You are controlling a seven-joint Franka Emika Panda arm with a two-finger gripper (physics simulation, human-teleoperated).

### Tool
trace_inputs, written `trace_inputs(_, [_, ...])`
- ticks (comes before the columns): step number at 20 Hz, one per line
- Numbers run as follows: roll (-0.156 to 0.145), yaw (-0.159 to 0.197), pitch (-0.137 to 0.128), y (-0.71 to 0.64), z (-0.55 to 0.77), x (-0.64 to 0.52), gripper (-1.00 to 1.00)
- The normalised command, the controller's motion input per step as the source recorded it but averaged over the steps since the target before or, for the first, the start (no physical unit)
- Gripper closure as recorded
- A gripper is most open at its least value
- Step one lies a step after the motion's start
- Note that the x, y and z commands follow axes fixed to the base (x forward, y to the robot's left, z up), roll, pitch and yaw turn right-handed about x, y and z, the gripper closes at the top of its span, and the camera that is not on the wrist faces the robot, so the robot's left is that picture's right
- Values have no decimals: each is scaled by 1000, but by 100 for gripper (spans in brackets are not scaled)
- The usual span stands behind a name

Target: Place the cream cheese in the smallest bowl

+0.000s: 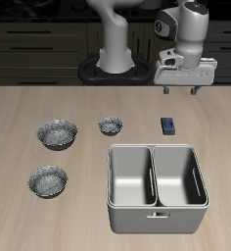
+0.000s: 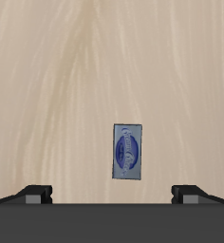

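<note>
The cream cheese (image 1: 168, 125) is a small dark blue box lying flat on the wooden table, just behind the grey tub. It also shows in the wrist view (image 2: 127, 152), below the gripper and well apart from it. The smallest bowl (image 1: 110, 125) is a small grey speckled bowl on the table beside the cream cheese, a short way off. My gripper (image 1: 180, 91) hangs high above the table, behind and above the cream cheese. It is open and empty, and its fingertips (image 2: 34, 194) are spread wide.
A large grey two-compartment tub (image 1: 157, 186) stands near the table's front edge. Two wider grey speckled bowls (image 1: 58, 134) (image 1: 48, 180) sit to the left of the smallest bowl. The robot's base (image 1: 115, 67) stands at the table's back.
</note>
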Motion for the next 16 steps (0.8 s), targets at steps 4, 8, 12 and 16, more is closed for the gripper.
trace_inputs(4, [8,28,7,-20,-380,-58,-100])
trace_inputs(8, [-9,-3,-2,-100,-318,-76,-100])
trace_inputs(12, [-28,-9,-23,-245,-170,21,-100])
trace_inputs(16, [-12,-28,19,-242,-168,50,-100])
